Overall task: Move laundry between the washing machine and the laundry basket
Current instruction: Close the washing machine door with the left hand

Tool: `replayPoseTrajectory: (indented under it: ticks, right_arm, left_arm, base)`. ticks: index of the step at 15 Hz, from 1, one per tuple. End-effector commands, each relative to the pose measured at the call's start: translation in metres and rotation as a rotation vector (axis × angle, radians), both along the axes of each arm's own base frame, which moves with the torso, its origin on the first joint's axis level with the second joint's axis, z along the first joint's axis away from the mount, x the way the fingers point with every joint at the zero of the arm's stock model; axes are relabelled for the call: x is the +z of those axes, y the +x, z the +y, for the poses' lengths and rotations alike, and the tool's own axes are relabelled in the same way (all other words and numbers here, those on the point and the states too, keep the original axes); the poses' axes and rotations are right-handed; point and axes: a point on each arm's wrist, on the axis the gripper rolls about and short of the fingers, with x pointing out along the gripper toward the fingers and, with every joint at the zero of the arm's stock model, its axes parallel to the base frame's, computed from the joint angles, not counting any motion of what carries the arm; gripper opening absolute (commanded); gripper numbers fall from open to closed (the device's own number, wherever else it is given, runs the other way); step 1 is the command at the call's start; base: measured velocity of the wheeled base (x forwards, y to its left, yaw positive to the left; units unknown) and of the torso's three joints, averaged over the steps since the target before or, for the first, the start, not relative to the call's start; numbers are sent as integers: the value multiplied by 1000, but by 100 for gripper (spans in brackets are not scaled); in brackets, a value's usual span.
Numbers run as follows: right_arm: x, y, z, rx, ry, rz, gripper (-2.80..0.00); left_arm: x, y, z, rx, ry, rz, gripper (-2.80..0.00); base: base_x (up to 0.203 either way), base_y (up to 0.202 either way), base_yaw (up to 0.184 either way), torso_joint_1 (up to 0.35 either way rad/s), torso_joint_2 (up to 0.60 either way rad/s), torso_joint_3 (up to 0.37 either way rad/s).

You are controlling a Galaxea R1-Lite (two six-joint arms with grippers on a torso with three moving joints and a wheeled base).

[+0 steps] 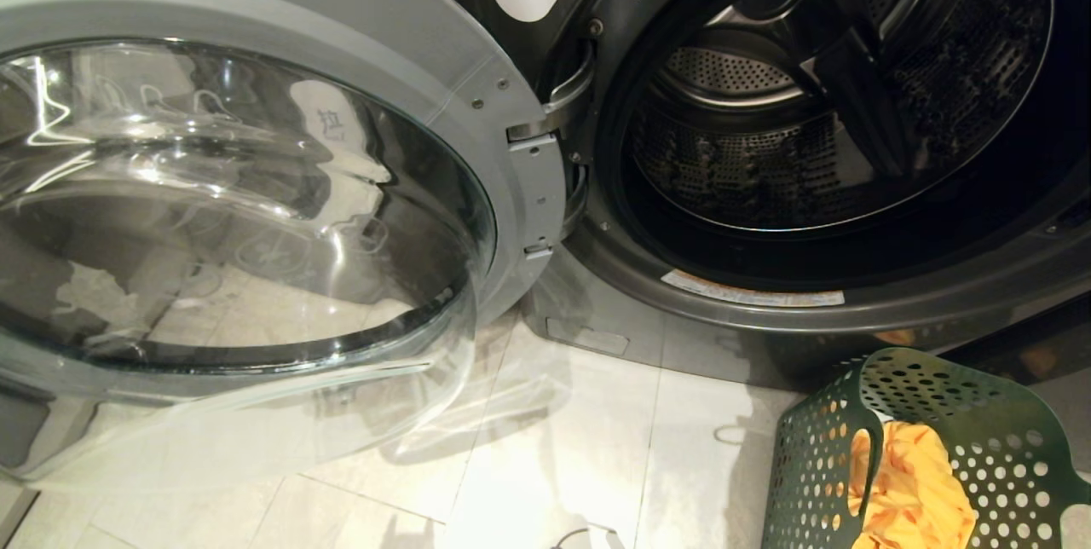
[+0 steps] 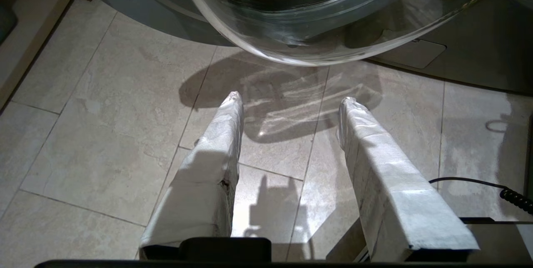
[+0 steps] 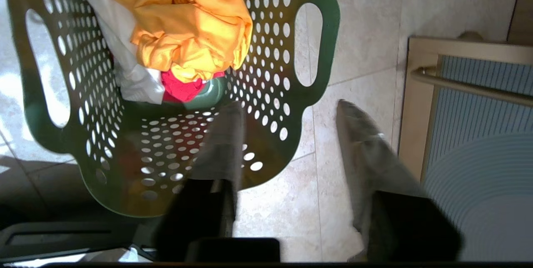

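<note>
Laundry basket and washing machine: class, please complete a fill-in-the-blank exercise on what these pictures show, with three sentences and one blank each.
1. The door of the washing machine stands ____.
2. On top of the pile in the green laundry basket lies an ____ garment.
3. The drum of the machine holds ____ laundry.

Missing words: open; orange-yellow; no
</note>
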Motion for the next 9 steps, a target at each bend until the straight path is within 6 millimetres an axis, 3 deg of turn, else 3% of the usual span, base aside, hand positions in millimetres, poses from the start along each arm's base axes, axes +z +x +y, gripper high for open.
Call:
replayPoseTrajectory:
  ticks: [1,5,9]
  right_arm:
    - [2,-26,7,14,-19,-83,-280]
    - [-7,-74,24,216,-61,-226,-280]
    - [-60,-115,39,414,-85,-307,-280]
  left_arm:
    - [0,0,0,0,0,2,-280]
    - [0,0,0,0,0,1,-280]
    - [0,0,0,0,0,1,-280]
  base:
    - [0,0,0,0,0,0]
    - [0,0,0,0,0,0]
    - [0,0,0,0,0,0]
